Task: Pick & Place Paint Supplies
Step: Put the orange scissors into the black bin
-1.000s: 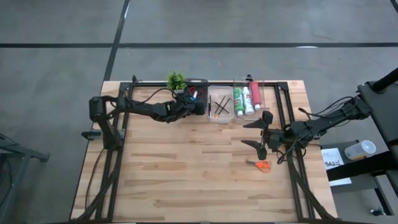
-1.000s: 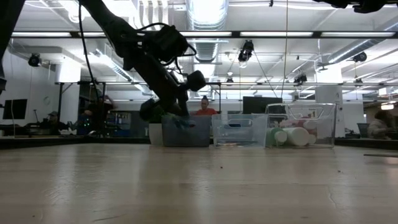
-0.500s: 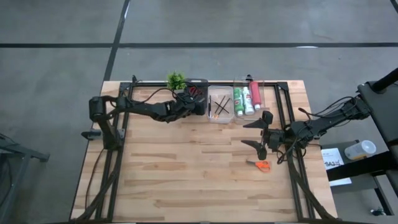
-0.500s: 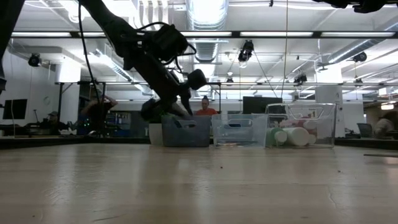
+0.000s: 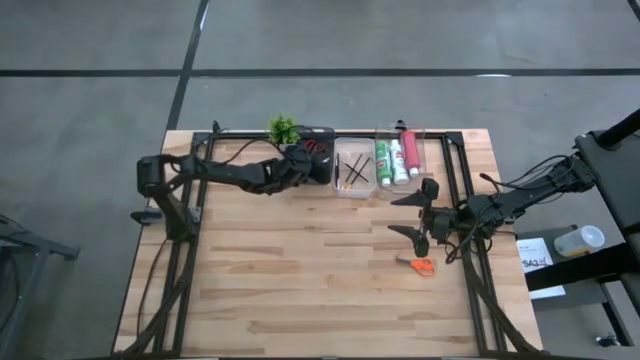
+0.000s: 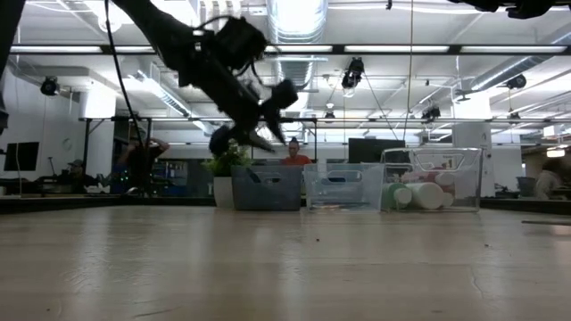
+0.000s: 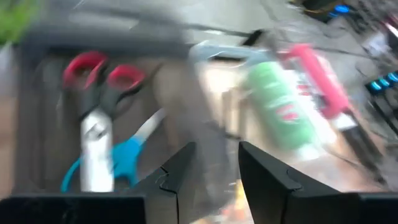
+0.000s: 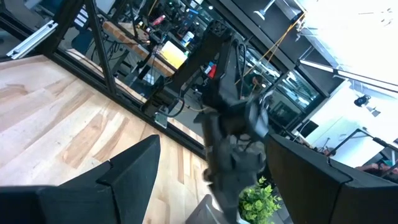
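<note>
Mostly sorted: red scissors (image 7: 99,78) and blue scissors (image 7: 121,155) lie in the dark bin (image 5: 318,160), brushes (image 5: 352,172) and paint tubes (image 5: 396,158) in clear bins. Left: orange scissors (image 5: 422,265) on the bench (image 5: 300,270). Left end effector (image 7: 214,165) empty, narrowly parted above the dark bin; right end effector (image 5: 412,213) wide, empty, near the orange scissors.

No words or numbers can be read on the table. The green tube (image 7: 281,106) has red marks on it. They are too blurry to read.

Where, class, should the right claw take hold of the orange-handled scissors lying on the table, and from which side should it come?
Probably from straight above. The orange-handled scissors lie flat on the bare wooden table, so no side gives a way under them. Grip across the narrow part just beside the handle loops, the thickest part. The right claw, open, hangs close by, toward the bins.
</note>
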Controlling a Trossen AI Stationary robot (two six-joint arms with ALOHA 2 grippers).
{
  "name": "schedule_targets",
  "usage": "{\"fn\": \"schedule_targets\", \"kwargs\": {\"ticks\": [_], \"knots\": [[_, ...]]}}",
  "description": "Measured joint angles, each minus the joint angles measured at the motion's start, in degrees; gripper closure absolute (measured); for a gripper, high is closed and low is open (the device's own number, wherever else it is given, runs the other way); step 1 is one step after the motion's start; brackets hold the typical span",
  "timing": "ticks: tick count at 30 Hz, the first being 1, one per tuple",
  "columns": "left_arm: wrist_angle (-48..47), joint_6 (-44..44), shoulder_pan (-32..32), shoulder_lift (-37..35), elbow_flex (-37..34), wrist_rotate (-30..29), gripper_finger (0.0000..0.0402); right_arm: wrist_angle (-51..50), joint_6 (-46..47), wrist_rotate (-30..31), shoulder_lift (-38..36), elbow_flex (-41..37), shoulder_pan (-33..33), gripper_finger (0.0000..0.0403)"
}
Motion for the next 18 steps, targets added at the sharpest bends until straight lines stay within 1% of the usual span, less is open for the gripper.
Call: {"fn": "schedule_targets", "kwargs": {"ticks": [6, 8, 13, 18], "knots": [[0.2, 17.5, -3.9, -3.5, 3.2, 0.6, 0.0274, 0.0, 0.0, 0.0, 0.0, 0.0, 0.0, 0.0115], [0.1, 21.8, -5.5, -4.2, 3.4, 0.6, 0.0274, 0.0, -0.1, 0.0, 0.0, 0.0, 0.0, 0.0115], [0.3, 25.7, -8.9, -4.7, 3.3, 0.6, 0.0274, 0.0, 0.0, 0.0, 0.0, 0.0, 0.0, 0.0115], [-0.3, 27.6, -12.0, -4.7, 2.6, 2.7, 0.0274, 0.0, -0.2, 0.0, 0.0, 0.0, 0.0, 0.0115]]}}
